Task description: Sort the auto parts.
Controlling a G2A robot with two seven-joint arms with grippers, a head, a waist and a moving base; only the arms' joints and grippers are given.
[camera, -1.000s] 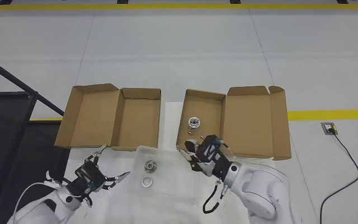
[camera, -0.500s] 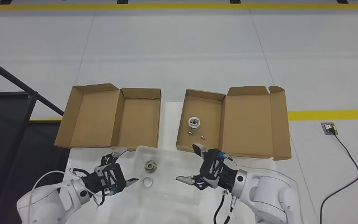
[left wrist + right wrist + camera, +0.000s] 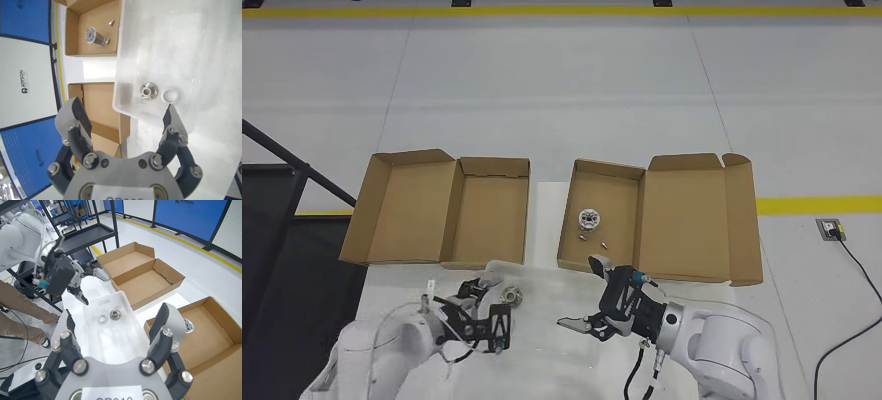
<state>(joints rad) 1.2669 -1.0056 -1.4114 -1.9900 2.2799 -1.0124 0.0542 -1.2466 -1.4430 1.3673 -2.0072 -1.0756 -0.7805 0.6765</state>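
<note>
Lower middle of the top view: the left gripper, open and empty, hangs at the left end of the white bin. The flanged hub and the ring lie just ahead of its fingertips. The right gripper, also open, stands farther away.

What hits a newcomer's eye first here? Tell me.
The left gripper and right gripper, both open, hang over a clear bin holding a metal hub and a white ring. Behind it, the cardboard box nearer the right gripper holds a silver part and two bolts.
</note>
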